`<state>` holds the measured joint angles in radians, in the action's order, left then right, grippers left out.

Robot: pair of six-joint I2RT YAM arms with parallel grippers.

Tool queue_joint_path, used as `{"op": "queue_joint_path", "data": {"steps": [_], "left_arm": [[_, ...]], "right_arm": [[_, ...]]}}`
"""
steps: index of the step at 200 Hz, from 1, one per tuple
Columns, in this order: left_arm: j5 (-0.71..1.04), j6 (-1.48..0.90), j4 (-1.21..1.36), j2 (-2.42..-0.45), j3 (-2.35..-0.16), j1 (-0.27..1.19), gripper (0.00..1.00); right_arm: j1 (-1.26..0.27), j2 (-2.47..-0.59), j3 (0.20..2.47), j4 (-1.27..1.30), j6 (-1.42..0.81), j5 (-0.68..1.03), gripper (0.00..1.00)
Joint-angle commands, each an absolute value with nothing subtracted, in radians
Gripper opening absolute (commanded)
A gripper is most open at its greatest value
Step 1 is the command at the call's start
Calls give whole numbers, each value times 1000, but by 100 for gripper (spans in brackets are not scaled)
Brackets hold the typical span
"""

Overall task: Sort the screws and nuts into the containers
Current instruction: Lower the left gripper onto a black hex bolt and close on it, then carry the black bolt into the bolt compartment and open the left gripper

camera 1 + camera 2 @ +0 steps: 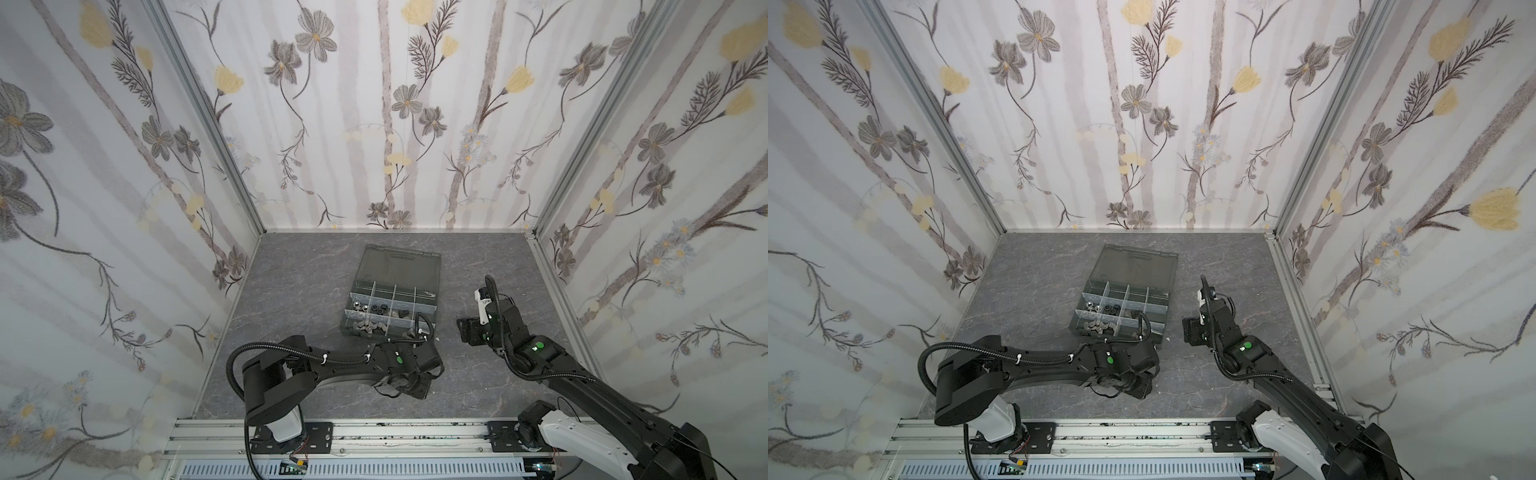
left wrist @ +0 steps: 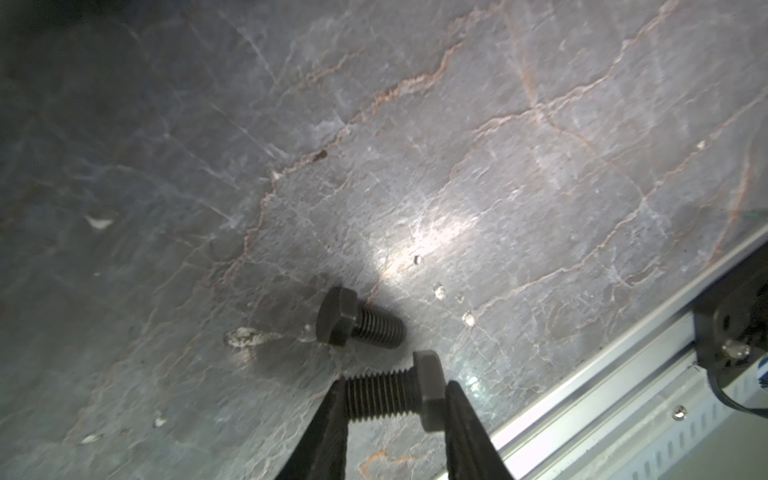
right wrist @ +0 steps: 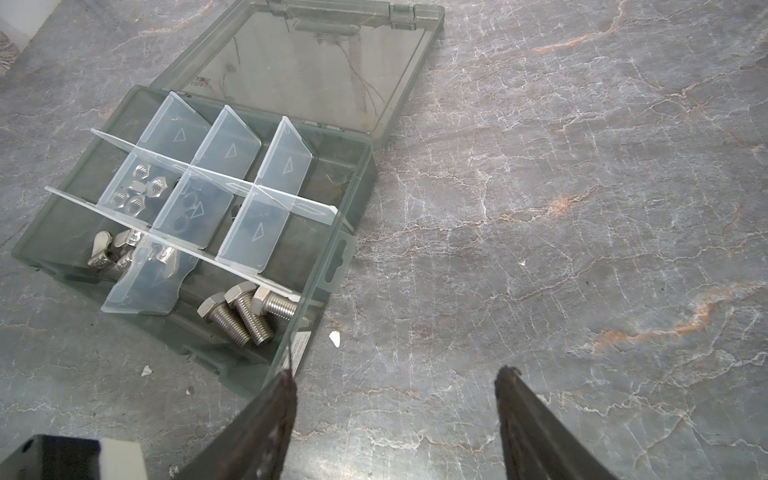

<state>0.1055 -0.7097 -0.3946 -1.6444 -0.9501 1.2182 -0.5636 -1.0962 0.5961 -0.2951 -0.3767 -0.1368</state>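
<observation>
As the left tool (image 2: 395, 388) grips one black screw (image 2: 380, 397), another screw (image 2: 357, 322) lies beside.

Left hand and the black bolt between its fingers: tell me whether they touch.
Touching. The left wrist view shows the left hand pressing the black bolt at its thread end and head.
</observation>
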Motion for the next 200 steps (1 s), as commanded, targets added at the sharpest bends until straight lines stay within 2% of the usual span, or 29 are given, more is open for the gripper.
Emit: {"op": "queue_joint_path", "data": {"steps": [1, 51, 114, 200], "left_arm": [[80, -670, -418, -1610, -973, 1184, 35], [14, -563, -433, -1548, -1088, 983, 35], [-41, -393, -433, -1717, -1285, 780, 35], [-33, -376, -431, -1773, -1305, 746, 35]], "right_arm": [[-561, -1091, 597, -256, -380, -136, 75], [-554, -1081, 608, -268, -377, -143, 75], [-552, -1067, 637, -300, -382, -159, 75], [-547, -1037, 626, -324, -388, -178, 75]]}}
